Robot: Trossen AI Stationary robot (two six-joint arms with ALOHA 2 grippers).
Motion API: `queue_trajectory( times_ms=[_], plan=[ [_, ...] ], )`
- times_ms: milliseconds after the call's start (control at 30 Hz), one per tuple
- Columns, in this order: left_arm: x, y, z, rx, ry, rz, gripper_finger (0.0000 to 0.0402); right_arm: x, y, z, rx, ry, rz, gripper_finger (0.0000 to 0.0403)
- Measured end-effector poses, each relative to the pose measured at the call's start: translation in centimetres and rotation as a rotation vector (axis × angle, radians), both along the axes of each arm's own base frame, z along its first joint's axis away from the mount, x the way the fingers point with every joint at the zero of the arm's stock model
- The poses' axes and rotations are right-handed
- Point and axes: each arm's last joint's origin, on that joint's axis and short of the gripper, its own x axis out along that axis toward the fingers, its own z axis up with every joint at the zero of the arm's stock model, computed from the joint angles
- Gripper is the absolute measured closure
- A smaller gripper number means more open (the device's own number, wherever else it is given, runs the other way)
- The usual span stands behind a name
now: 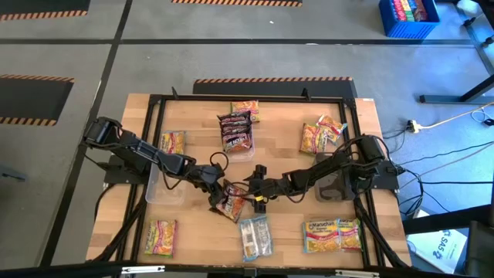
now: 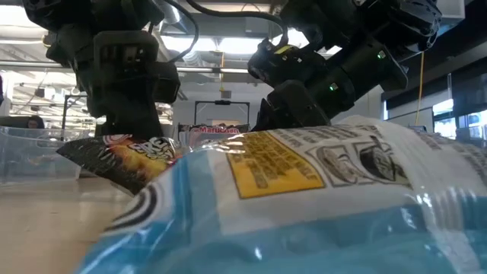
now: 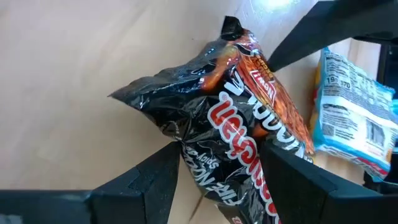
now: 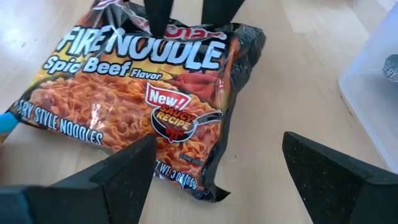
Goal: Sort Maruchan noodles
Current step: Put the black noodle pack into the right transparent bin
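Left gripper (image 1: 218, 188) has its jaws clamped on the black crinkly plastic noodle packet (image 1: 232, 203); right gripper (image 1: 259, 188) hovers, jaws spread. Lift cleanly, avoiding the light blue packet (image 1: 255, 235).

Glossy crinkled plastic noodle packet (image 4: 134, 102), matt grainy black fingers (image 4: 329, 180), smooth pale wood table (image 4: 292, 74).

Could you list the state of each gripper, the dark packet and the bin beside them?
left gripper: shut on the dark fire noodle packet, one end lifted.
right gripper: open, empty, just short of the packet.
clear bin: upright on the table.
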Motion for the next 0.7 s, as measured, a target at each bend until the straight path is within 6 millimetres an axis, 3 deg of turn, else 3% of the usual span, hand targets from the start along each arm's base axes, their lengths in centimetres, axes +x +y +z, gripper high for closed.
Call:
queue_trajectory(
  times_ms=[433, 700],
  plan=[
    [-0.3, -0.4, 1.0, -0.11, -0.016, -0.075, 0.0183, -0.1, 0.0, -0.1, 0.001, 0.009, -0.007, 0.007],
    [-0.7, -1.8, 1.1, -0.123, -0.005, -0.045, 0.0183, -0.2, -0.1, -0.6, -0.009, 0.036, -0.007, 0.007]
  ],
)
